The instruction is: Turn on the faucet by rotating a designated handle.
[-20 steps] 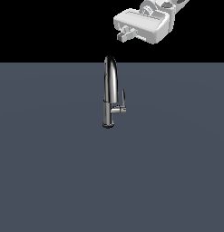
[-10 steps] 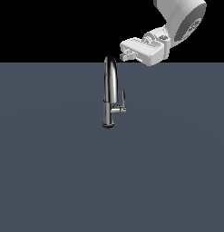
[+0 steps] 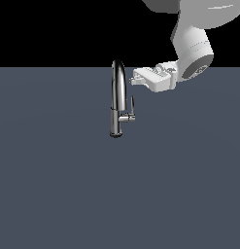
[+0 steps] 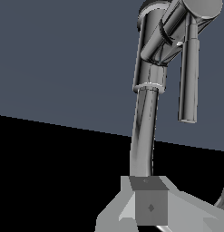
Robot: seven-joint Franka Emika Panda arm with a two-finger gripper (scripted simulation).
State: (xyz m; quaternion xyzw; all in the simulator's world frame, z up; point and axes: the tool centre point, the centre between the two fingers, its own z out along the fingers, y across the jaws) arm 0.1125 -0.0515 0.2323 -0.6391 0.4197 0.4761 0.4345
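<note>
Approach step: gripper (image 3: 133,80) hovers beside top of faucet (image 3: 117,99), above upright handle (image 3: 132,106), gripping nothing; finger spacing unclear. Faucet stands mid-surface on grey table (image 3: 58,185). Next move likely calls for descent onto blade, then push to rotate.

Our exterior view looked down from afar; our wrist view sat close; both caught the tall chrome gooseneck faucet (image 3: 118,99) (image 4: 147,113).
</note>
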